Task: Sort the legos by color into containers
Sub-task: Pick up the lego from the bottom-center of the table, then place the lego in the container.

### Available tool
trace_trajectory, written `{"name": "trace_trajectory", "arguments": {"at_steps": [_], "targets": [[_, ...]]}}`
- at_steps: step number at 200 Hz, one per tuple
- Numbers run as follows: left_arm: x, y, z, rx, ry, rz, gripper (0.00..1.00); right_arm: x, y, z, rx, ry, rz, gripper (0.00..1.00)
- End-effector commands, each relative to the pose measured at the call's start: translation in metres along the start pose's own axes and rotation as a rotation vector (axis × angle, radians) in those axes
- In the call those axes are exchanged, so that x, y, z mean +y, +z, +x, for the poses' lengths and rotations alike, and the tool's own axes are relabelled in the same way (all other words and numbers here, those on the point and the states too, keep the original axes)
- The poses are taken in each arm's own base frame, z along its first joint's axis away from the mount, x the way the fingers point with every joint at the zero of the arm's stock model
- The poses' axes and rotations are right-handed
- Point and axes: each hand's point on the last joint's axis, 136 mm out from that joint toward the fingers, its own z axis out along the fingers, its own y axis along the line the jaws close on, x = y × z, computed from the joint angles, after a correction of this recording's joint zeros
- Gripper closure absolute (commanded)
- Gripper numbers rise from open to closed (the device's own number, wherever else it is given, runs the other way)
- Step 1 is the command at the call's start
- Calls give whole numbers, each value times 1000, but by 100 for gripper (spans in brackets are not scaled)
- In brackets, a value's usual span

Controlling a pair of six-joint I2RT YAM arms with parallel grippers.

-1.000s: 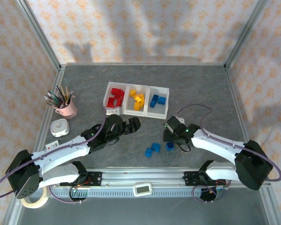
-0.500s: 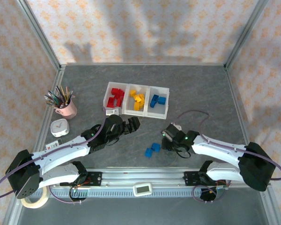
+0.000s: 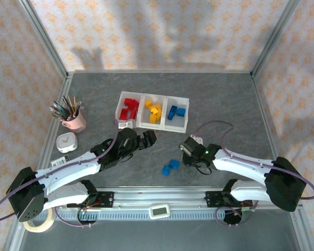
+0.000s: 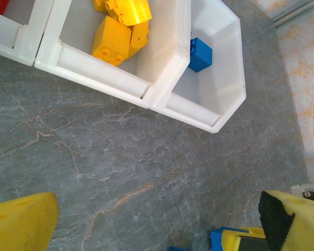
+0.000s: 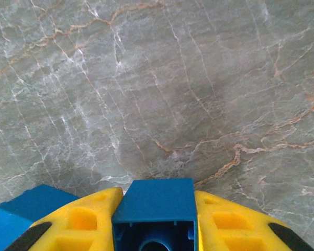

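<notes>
The white tray [image 3: 142, 112] holds red legos [image 3: 129, 109] in its left compartment, yellow ones [image 3: 153, 111] in the middle and blue ones [image 3: 176, 112] on the right. Two loose blue legos [image 3: 170, 166] lie on the table in front of it. My right gripper [image 3: 190, 156] is low over the table just right of them, shut on a blue lego [image 5: 156, 209], with another blue lego [image 5: 21, 214] at its left. My left gripper [image 3: 149, 138] hovers open near the tray's front; between its fingertips [image 4: 21, 222] is bare table. Its view shows yellow legos [image 4: 118, 31] and one blue lego [image 4: 200, 54] inside the tray [image 4: 162, 83].
A pink cup of pencils [image 3: 72, 117] and a small white clock [image 3: 67, 142] stand at the left. A tape roll [image 3: 39, 222] lies by the left arm's base. Metal frame posts and walls bound the table.
My right gripper has moved left and lower onto the rightmost loose blue lego and shut on it. The left arm has not moved.
</notes>
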Motion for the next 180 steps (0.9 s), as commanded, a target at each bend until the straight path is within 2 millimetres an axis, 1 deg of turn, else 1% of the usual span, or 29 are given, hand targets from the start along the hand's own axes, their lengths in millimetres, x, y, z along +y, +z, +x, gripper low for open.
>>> {"name": "trace_trajectory", "arguments": {"at_steps": [1, 17, 35, 56, 68, 92, 100, 109, 130, 136, 151, 180], "targets": [[-12, -5, -14, -53, 17, 19, 1, 10, -18, -28, -98, -14, 6, 74], [-18, -6, -19, -64, 32, 25, 1, 15, -29, -48, -158, -21, 26, 74], [-24, -9, -27, -79, 55, 21, 1, 25, -43, -75, -231, -28, 33, 74], [-30, -14, -40, -111, 80, 16, 1, 36, -54, -107, -303, -37, 56, 74], [-33, -16, -49, -131, 92, 11, 1, 45, -56, -126, -340, -42, 68, 73], [-32, -19, -62, -151, 96, 4, 1, 60, -53, -162, -391, -41, 71, 74], [-30, -19, -67, -157, 90, 2, 1, 63, -49, -173, -401, -41, 82, 73], [-28, -19, -73, -165, 82, 1, 1, 68, -49, -188, -421, -35, 81, 73], [-21, -20, -84, -184, 66, -6, 1, 73, -39, -217, -446, -20, 85, 72], [-18, -20, -87, -190, 65, -12, 1, 73, -33, -224, -446, -17, 92, 72], [-13, -19, -93, -200, 62, -26, 1, 72, -19, -239, -437, -10, 115, 71], [-6, -18, -100, -212, 61, -44, 1, 72, 9, -257, -422, -12, 155, 71]]}}
